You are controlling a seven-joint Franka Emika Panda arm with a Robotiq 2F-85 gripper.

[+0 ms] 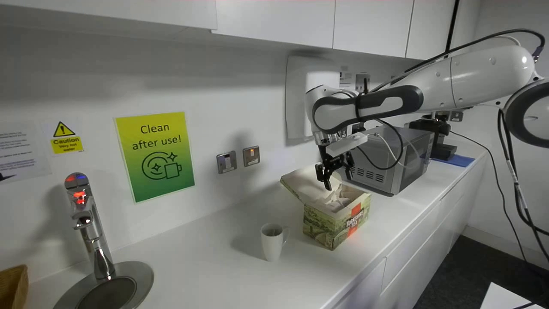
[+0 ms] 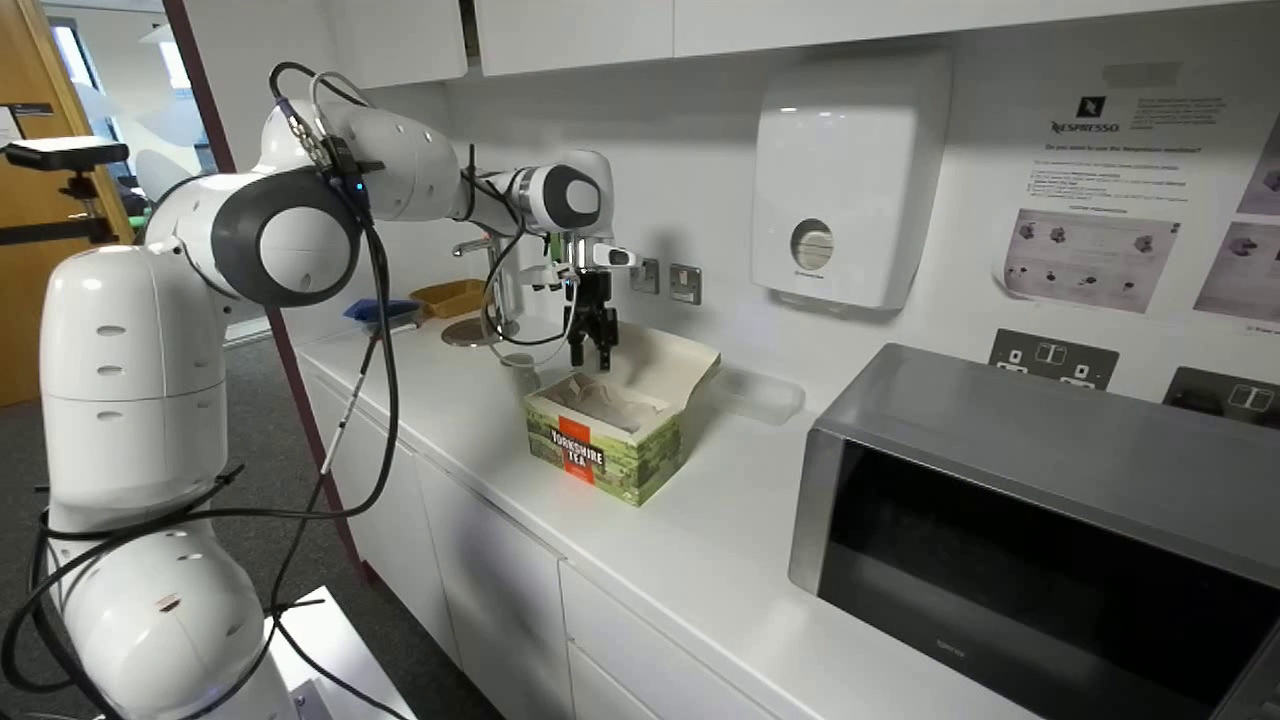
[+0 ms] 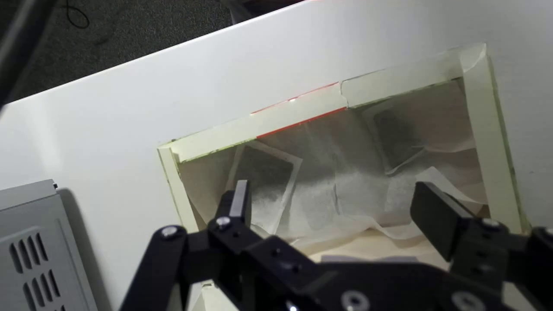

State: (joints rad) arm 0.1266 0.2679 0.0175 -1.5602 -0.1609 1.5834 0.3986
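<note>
1. Jaws: spread wide, nothing between them; gripper (image 3: 332,198) hangs above the open tea box (image 2: 578,450), no contact seen.
2. Step, as judged: lining up over the box; descending would call for both fingers (image 3: 434,216) clearing its cardboard rim (image 3: 302,111).
3. Inside: apparent tea bags (image 3: 268,172), papery.
4. Mug (image 1: 270,246) near the box; microwave (image 2: 1040,440) toward the opposite side.

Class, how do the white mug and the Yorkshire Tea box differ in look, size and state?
The mug is plain white; the tea box is printed green with a red panel. The mug is smaller than the tea box. The tea box has a raised lid; the mug shows none. Both stand open-topped on the counter.
</note>
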